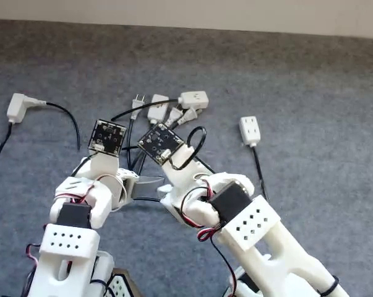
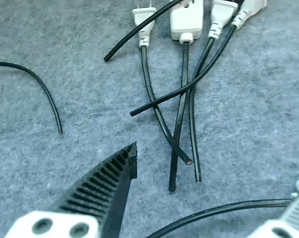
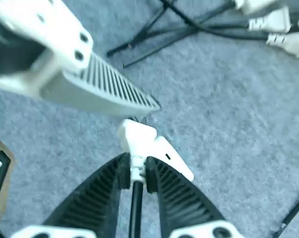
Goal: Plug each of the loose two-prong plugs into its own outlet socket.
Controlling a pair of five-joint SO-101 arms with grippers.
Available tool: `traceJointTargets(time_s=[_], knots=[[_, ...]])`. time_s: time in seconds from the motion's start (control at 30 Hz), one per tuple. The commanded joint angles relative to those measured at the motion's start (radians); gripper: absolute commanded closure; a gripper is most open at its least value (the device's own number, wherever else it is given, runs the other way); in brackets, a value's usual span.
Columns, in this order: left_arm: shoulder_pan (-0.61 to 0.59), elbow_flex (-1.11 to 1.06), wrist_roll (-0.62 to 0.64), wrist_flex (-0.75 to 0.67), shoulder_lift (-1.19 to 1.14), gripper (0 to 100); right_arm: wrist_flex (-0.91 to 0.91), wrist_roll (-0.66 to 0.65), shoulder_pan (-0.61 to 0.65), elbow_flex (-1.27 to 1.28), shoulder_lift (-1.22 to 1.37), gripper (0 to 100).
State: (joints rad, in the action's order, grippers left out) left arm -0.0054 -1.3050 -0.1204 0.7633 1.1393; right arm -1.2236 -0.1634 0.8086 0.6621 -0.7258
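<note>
My right gripper (image 3: pixel 135 163) is shut on the neck of a white plug (image 3: pixel 139 141), just where its black cord leaves it, low over the grey carpet. My left gripper (image 2: pixel 218 168) is open with nothing in it; its pale ribbed finger (image 3: pixel 102 89) hangs close beside the held plug. Beyond it on the carpet lie a two-prong plug (image 2: pixel 143 17), a white socket block (image 2: pixel 186 17) and another plug (image 2: pixel 223 12), their black cords crossing. In the high view that socket block (image 1: pixel 194 98) lies behind both arms, and a second socket (image 1: pixel 250 130) lies to the right.
A white socket block (image 1: pixel 16 106) with a plug in it, each with a black cord, lies at the far left. Loose cord ends (image 2: pixel 189 163) cross on the carpet in front of the left gripper. A black cable (image 2: pixel 228 208) runs under it.
</note>
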Motion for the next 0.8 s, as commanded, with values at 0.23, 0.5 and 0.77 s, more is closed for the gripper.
traceJointTargets(time_s=[0.23,0.5,0.77], knots=[[0.143,-0.022,-0.025,-0.006,0.01,55,-0.005,0.015,-0.033,-0.071,-0.019,99.3],[0.09,0.001,-0.021,-0.009,0.016,55,-0.013,-0.006,-0.084,-0.062,-0.019,99.3],[-0.117,0.073,0.044,-0.008,0.008,55,-0.105,-0.308,-0.157,-0.076,0.016,99.3]])
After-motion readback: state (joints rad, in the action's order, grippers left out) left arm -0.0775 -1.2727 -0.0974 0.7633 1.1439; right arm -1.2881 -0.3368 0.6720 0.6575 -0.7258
